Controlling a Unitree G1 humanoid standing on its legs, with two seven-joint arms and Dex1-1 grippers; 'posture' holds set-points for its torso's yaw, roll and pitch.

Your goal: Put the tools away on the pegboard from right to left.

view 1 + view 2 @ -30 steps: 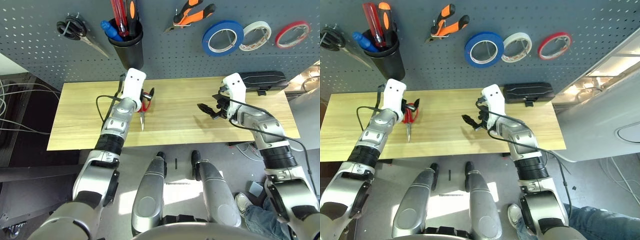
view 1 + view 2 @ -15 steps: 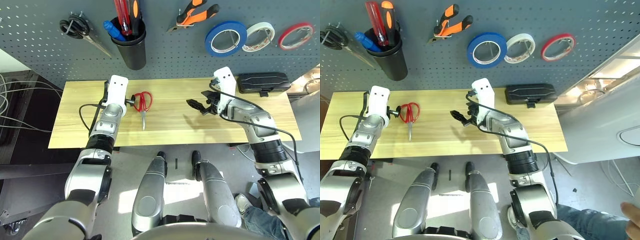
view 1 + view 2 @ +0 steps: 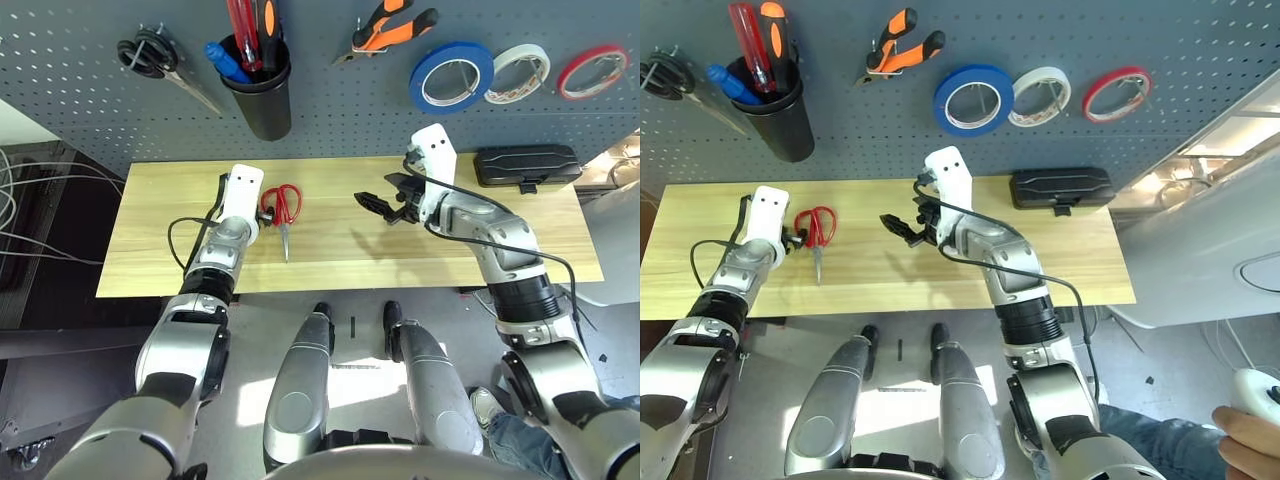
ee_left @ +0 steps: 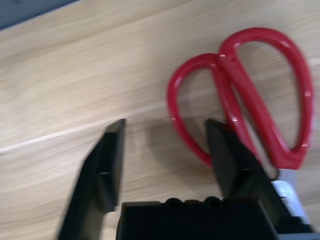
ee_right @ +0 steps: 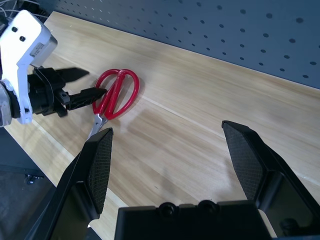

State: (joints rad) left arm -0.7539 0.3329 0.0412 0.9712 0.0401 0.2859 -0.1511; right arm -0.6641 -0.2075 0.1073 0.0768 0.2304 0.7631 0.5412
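Beside red-handled scissors, left gripper agape

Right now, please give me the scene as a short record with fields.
on table: red-handled scissors, lying flat
left gripper: open, beside the scissors' handle loops, not holding them
right gripper: open, empty, over the table middle
on pegboard: blue tape roll, pliers
in black cup: blue-handled screwdriver
left to store: the scissors

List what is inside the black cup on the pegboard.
The black cup holds a blue-handled screwdriver, a red-handled one and an orange-handled one; their shafts are hidden inside.
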